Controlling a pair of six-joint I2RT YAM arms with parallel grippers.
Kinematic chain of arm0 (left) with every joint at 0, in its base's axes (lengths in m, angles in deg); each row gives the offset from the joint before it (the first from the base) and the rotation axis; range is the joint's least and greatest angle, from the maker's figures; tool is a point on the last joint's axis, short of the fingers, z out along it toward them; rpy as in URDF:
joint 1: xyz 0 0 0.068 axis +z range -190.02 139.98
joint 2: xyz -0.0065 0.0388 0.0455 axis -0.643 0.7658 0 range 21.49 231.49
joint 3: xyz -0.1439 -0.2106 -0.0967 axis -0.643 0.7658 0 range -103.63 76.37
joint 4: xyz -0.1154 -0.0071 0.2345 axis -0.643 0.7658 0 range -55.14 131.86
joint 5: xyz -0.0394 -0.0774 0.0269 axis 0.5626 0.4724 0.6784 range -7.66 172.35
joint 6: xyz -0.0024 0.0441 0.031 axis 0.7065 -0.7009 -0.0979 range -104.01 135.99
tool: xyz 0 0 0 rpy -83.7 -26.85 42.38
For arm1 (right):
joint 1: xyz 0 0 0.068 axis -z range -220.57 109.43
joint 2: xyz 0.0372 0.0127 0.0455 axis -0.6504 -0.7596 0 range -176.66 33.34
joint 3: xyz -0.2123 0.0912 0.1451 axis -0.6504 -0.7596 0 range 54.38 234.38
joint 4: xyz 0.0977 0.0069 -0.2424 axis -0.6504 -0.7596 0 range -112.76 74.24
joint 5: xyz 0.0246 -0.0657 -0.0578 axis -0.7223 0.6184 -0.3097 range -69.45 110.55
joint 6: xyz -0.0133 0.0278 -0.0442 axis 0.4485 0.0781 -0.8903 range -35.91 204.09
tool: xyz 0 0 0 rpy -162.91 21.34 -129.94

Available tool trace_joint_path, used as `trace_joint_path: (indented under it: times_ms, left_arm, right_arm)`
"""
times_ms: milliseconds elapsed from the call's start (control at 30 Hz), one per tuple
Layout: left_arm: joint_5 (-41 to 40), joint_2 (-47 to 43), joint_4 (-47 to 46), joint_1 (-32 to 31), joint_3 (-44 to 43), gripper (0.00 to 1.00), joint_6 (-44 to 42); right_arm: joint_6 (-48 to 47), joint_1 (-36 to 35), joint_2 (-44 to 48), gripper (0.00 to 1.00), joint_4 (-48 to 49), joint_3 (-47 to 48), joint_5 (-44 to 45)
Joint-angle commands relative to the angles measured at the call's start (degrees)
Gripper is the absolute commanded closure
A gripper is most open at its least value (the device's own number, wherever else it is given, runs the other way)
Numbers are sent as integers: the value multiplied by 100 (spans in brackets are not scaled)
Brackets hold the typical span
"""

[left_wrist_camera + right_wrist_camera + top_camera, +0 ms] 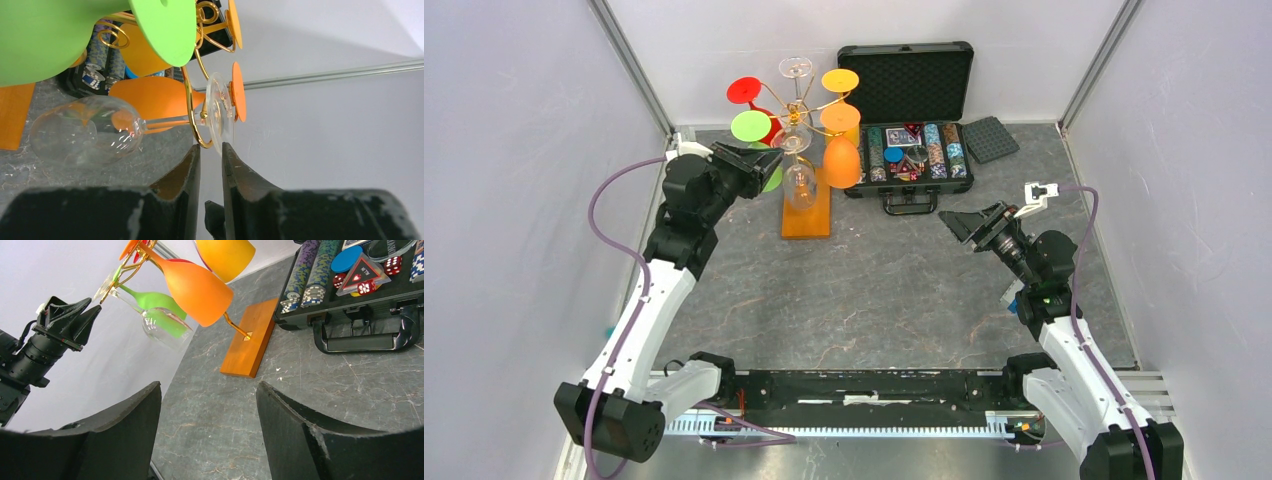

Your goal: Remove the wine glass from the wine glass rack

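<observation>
Black fingers (192, 165) of my left hand (211, 150) stand at the left side of the wine glass rack (807, 212), brought close together with only a thin slit between them. The rim of the clear wine glass (85, 132) foot meets their tips. I cannot tell whether they pinch it or only touch it. The glass hangs from the rack mouth down, its foot caught in a curled wire arm, its bowl low over the front of the rack's orange base. I judge that is why the arm reaches long and high, elbow stretched out and the wrist rolled on its side, so that the fingers line up edge-on with the foot disc instead of the slippery bowl. Coloured glasses crowd the same rack: a green one (751, 125) sits hard against my hand on the rack's left and an orange one (841, 160) hangs on its right, so there is little room to swing. I judge the glass must be slid out along its wire arm before it can come away. To the right of the rack an open chip case (914, 150) lies on the tabletop (884, 290). Further right, well apart from the rack, my right hand (209, 386) is held level, well above the table, with its fingers spread wide and holding nothing, its forearm angled towards the rack, out of the way yet placed to help.
</observation>
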Motion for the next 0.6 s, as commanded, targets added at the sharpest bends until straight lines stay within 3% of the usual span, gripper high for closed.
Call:
trace_joint_path:
  times_ms: [0, 233, 400, 567]
  left_arm:
    - [25, -161, -61, 25, -324, 75, 77]
    - [-102, -155, 58, 25, -427, 68, -11]
    - [-476, -145, 248, 25, -514, 54, -302]
    - [-613, -81, 256, 25, -564, 58, -472]
  right_arm:
    - [-32, -17, 36, 26, 120, -49, 108]
    - [-14, -14, 26, 26, 111, -66, 145]
    - [-15, -13, 26, 26, 89, -74, 156]
    - [-15, -19, 19, 26, 76, -81, 172]
